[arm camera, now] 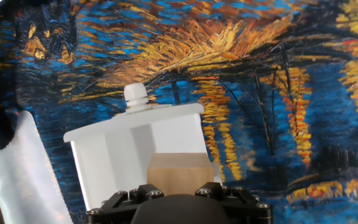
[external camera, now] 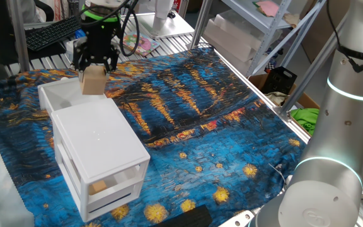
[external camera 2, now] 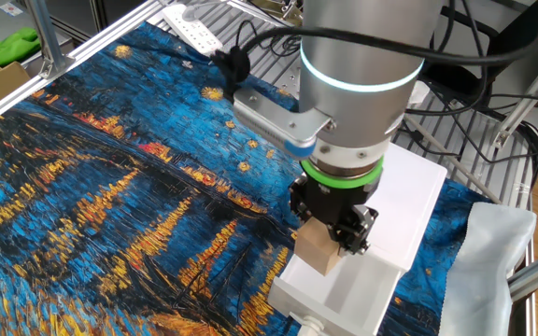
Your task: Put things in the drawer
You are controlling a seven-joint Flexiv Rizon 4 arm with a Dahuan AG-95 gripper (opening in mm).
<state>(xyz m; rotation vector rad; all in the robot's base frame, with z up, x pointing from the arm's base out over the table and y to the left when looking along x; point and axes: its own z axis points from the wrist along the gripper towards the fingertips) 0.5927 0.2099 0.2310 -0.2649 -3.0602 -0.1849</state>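
The pulled-out top drawer (external camera: 58, 94) lies at left, open. Above it, the end effector (external camera: 95, 68) grips a wooden cube block (external camera: 93, 81). Step in hand: placement. Next: lower, then release inside the drawer walls.

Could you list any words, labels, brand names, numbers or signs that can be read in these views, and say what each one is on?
None can be read.
The white cabinet, its open drawer, the wooden cube and the gripper show no lettering.
The painted cloth carries only brush strokes.
The papers beyond the table are too small and blurred to read.
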